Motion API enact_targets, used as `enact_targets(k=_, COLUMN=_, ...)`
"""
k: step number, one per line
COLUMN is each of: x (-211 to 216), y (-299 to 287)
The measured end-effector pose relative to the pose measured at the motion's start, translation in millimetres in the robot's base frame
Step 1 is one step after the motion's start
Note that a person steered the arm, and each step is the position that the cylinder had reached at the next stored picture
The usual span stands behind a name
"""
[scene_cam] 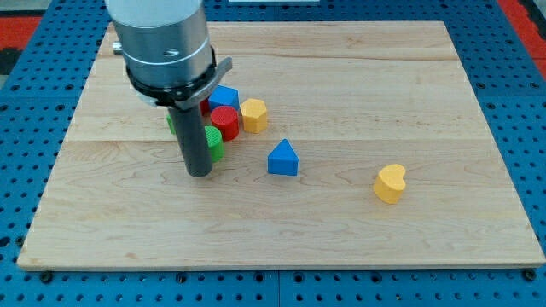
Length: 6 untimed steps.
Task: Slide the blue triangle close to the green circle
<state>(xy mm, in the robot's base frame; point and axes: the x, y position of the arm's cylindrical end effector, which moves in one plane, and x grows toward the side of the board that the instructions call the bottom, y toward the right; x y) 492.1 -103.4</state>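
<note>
One camera view: the tip (199, 173) holds nothing, since the rod has no jaws. The blue triangle (283, 159) lies apart to the tip's right in the view. The green circle (213, 141) sits just beside the rod, so the triangle must travel leftward.

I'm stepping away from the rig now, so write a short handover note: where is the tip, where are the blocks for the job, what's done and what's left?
My tip rests on the wooden board, just to the view's left of the green block that the rod partly hides; its shape cannot be confirmed.
The blue triangle block stands apart, to the view's right of that cluster, untouched.
Done: nothing visible yet.
Left: bring the tip round to the triangle's right side and push it leftward toward the green block.
</note>
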Motion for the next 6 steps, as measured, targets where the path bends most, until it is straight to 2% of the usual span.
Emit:
enact_targets(k=4, x=-12.1, y=-20.7)
enact_targets(k=5, x=4.1, y=-20.7)
enact_targets(k=6, x=50.3, y=6.9)
